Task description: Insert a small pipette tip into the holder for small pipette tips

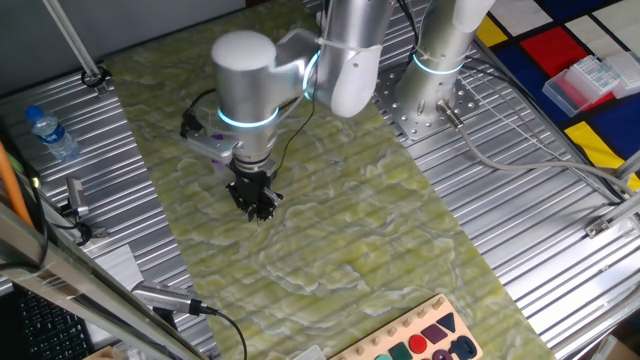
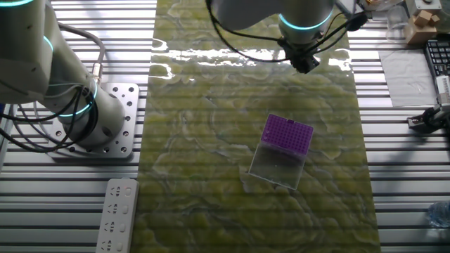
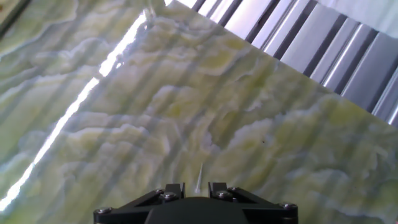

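The holder for small pipette tips [image 2: 287, 133] is a flat purple block on a pale translucent base, lying on the green marbled mat [image 2: 211, 161]. It does not show in the other views. My gripper [image 2: 306, 65] hangs over the far end of the mat, well away from the holder. It also shows in both fixed views [image 1: 256, 205]. In the hand view my gripper [image 3: 195, 186] has its jaws close together on a thin white small pipette tip [image 3: 199, 175], which sticks out towards the bare mat.
A second arm's base [image 2: 84, 119] stands left of the mat beside a white power strip [image 2: 118, 214]. A water bottle [image 1: 50, 132], a clear box [image 1: 588, 80] and a wooden shape board [image 1: 420, 340] lie around the mat. Ribbed metal tabletop surrounds it.
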`<state>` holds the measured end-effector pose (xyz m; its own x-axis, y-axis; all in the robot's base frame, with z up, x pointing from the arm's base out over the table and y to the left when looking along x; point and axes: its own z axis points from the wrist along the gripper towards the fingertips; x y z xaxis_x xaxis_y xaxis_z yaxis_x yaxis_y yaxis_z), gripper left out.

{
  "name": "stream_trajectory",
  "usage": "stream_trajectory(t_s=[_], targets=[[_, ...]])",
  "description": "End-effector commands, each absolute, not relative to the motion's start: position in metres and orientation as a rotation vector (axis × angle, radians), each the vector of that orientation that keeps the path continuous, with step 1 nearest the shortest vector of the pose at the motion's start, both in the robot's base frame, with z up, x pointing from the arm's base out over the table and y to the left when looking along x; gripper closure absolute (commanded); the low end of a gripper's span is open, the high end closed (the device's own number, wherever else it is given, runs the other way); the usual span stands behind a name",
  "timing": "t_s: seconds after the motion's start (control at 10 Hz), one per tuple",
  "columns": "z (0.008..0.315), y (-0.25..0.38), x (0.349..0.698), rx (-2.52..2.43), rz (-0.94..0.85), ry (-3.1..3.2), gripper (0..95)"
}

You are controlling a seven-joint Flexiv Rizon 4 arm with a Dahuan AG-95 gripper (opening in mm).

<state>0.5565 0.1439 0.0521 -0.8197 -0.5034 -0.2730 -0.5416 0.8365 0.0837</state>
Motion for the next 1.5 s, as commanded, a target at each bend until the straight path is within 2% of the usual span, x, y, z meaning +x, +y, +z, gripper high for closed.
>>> stream_trajectory(t_s=[0.1,1.5], targets=[[0.051,0.143,0.557,-0.806,0.227,2.779,76.0],[0.019,0.147,0.559,-0.797,0.209,2.738,76.0]])
